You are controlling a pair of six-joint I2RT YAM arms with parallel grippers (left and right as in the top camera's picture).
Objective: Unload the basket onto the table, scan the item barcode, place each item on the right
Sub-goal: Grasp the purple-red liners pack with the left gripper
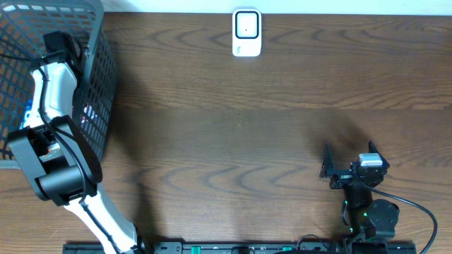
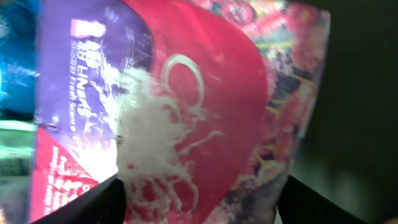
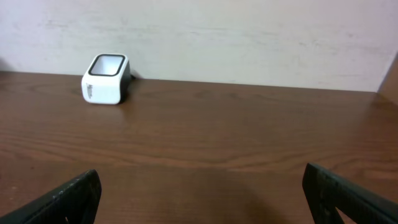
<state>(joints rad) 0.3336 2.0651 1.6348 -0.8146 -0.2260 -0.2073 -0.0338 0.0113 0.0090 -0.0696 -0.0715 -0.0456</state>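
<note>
Filling the left wrist view is the item, a glossy red and purple pouch (image 2: 205, 93) with white splash art and small print. My left gripper (image 2: 202, 190) reaches down into the basket, and its two dark fingers press against the pouch's lower sides, shut on it. No barcode shows on the face I see. The white scanner (image 1: 246, 32) stands at the table's far edge, also visible as the scanner (image 3: 106, 79) ahead and left of the right arm. My right gripper (image 1: 349, 156) rests low near the front right, open wide with bare wood between its fingers (image 3: 68, 199).
A grey wire basket (image 1: 99, 85) stands at the table's left end with the left arm (image 1: 53, 92) bent over into it. Other blue and green packages (image 2: 12, 81) lie beside the pouch. Brown wooden table (image 1: 233, 141) lies between the basket and the scanner.
</note>
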